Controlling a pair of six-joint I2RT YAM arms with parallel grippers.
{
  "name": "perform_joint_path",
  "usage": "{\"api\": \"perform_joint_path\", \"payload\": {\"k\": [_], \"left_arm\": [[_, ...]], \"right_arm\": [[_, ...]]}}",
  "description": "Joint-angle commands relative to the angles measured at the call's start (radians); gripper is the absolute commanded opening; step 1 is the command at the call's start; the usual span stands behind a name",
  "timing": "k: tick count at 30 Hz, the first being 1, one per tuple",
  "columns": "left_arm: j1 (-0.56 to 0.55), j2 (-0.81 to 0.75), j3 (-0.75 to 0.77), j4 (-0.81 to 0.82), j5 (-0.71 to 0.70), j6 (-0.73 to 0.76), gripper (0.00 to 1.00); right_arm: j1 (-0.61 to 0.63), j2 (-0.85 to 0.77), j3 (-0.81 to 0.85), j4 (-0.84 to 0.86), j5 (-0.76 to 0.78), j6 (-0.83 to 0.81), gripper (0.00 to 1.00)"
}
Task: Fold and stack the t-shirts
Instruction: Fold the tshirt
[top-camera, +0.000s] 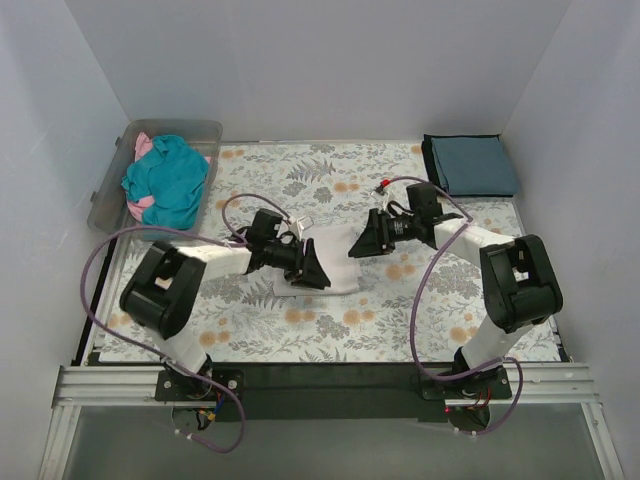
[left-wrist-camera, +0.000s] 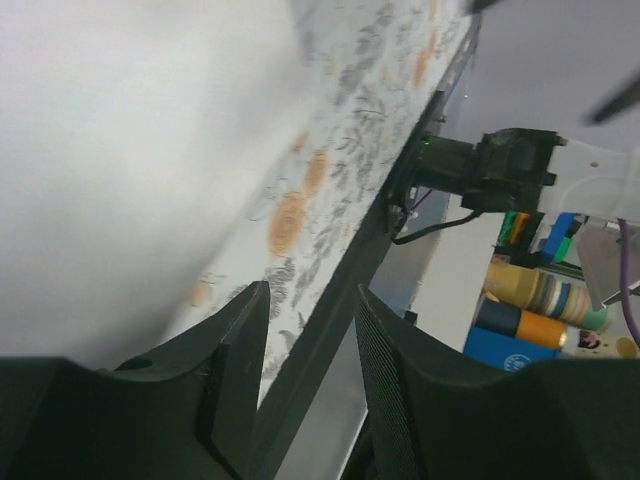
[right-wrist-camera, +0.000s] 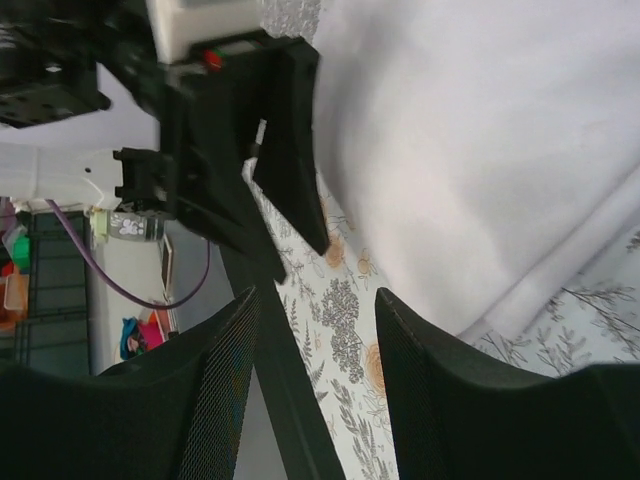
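Note:
The white t-shirt lies flat in the middle of the floral table cover, partly hidden by both grippers. My left gripper is over its front middle, open and empty; in the left wrist view the white cloth lies beside the jaws, not between them. My right gripper is at the shirt's right edge, open and empty; the right wrist view shows the white cloth just past its fingers. A folded dark slate-blue t-shirt lies at the back right. The teal t-shirt and the pink one are in the bin.
A clear plastic bin stands at the back left. The floral table cover spans the table between white walls. The black front rail carries both arm bases. The left gripper's finger shows in the right wrist view.

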Motion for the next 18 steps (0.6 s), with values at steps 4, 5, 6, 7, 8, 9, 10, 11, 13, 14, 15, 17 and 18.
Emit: {"api": "perform_joint_path", "payload": {"k": [4, 5, 6, 7, 8, 9, 10, 11, 13, 14, 15, 17, 18], "left_arm": [[0.104, -0.293, -0.062, -0.164, 0.038, 0.115, 0.39], [0.154, -0.287, -0.08, -0.171, 0.056, 0.146, 0.39], [0.175, -0.278, -0.092, -0.174, 0.067, 0.157, 0.39], [0.191, -0.249, -0.106, -0.182, 0.065, 0.168, 0.39], [0.208, -0.229, -0.109, -0.182, 0.058, 0.183, 0.39], [0.21, -0.206, -0.108, -0.182, 0.05, 0.207, 0.39], [0.208, -0.15, -0.106, -0.194, 0.029, 0.212, 0.39], [0.212, -0.119, -0.106, -0.194, -0.025, 0.205, 0.38], [0.233, -0.041, -0.108, -0.173, -0.027, 0.192, 0.38], [0.253, -0.017, -0.085, -0.179, -0.03, 0.195, 0.38], [0.261, 0.007, -0.068, -0.196, -0.043, 0.208, 0.38], [0.285, 0.076, -0.012, -0.257, -0.048, 0.243, 0.37], [0.299, 0.09, 0.002, -0.269, -0.024, 0.251, 0.36]], "right_arm": [[0.13, 0.005, -0.031, 0.132, -0.016, 0.043, 0.57], [0.143, 0.022, -0.031, 0.138, -0.024, 0.041, 0.57], [0.152, 0.043, -0.028, 0.137, -0.031, 0.037, 0.56], [0.163, 0.083, -0.027, 0.143, -0.036, 0.035, 0.56], [0.166, 0.106, -0.024, 0.146, -0.043, 0.035, 0.56], [0.166, 0.144, -0.019, 0.144, -0.053, 0.031, 0.55], [0.164, 0.163, -0.016, 0.141, -0.056, 0.017, 0.54], [0.166, 0.18, -0.013, 0.134, -0.059, -0.003, 0.54], [0.166, 0.218, -0.019, 0.101, -0.05, -0.038, 0.54], [0.166, 0.227, -0.031, 0.095, -0.044, -0.064, 0.53], [0.166, 0.239, -0.037, 0.089, -0.034, -0.074, 0.54], [0.166, 0.246, -0.039, 0.074, -0.002, -0.095, 0.53], [0.163, 0.256, -0.021, 0.058, 0.007, -0.109, 0.54]]}}
